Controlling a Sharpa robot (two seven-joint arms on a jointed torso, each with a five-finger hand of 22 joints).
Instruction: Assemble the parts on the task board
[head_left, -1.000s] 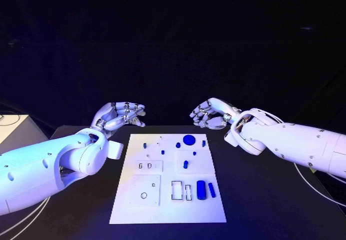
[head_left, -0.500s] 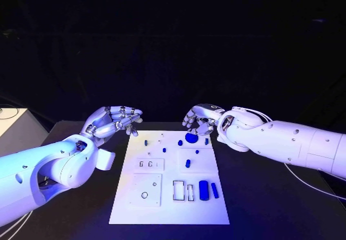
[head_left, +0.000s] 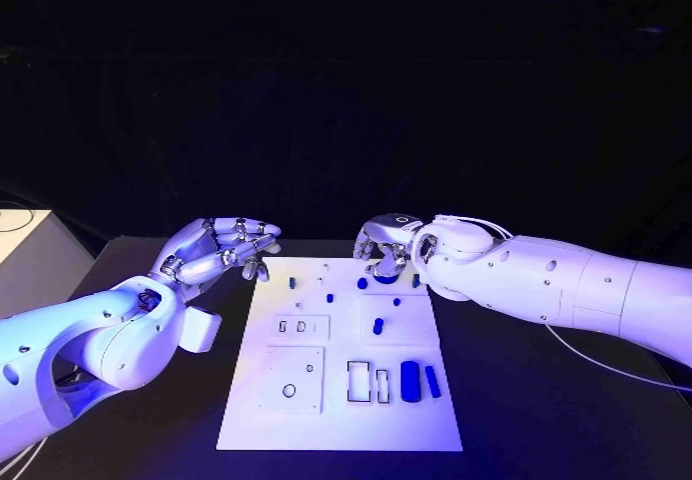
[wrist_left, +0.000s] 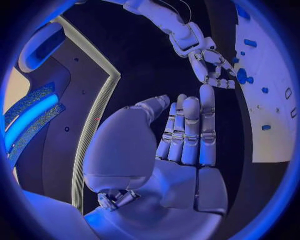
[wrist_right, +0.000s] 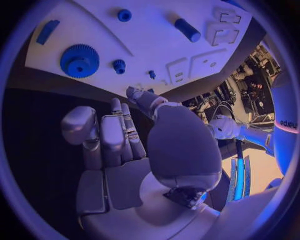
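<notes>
The white task board (head_left: 339, 410) lies in the middle of the black table. At its far edge sits a blue gear (wrist_right: 79, 60), partly covered in the head view by my right hand (head_left: 385, 245). That hand hovers over the gear with fingers half curled and holds nothing. My left hand (head_left: 224, 250) hangs just off the board's far left corner, fingers loosely bent, palm bare (wrist_left: 181, 145). Small blue pegs (head_left: 362, 283) lie near the gear. A short blue piece (head_left: 378, 326) lies mid-board, and a blue cylinder (head_left: 410, 380) and a thin bar (head_left: 433, 381) lie at the right.
The board has square recessed plates on its left side (head_left: 290, 380) and rectangular slots (head_left: 358, 381) beside the cylinder. A pale box (head_left: 22, 255) stands off the table's left edge. Bare black tabletop (head_left: 548, 420) flanks the board on both sides.
My right hand has moved left and down, from beyond the board's far right corner to over the gear. The left hand has shifted slightly toward the board's far left corner.
</notes>
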